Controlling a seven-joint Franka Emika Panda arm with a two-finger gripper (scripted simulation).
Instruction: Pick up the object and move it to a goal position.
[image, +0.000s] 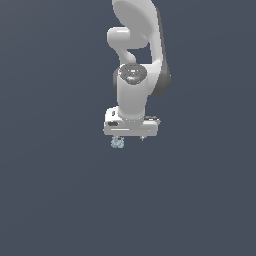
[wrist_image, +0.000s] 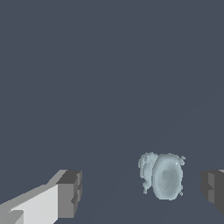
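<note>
Hand (wrist_image: 140, 188) was wide open, gripping nothing — object (wrist_image: 162, 176) sat between fingers (wrist_image: 70, 194), off-centre. Best to centre first — then close gently.

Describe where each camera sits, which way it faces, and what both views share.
Exterior view: off the arm, facing the white arm head-on against a plain dark ground; the gripper hangs low, with the small pale lump just under it toward the exterior view's left.
Wrist view: on the wrist, looking along the gripper; two dark fingertips frame the lump, apart from both.
Shared: the gripper, open, and the lump.
</note>
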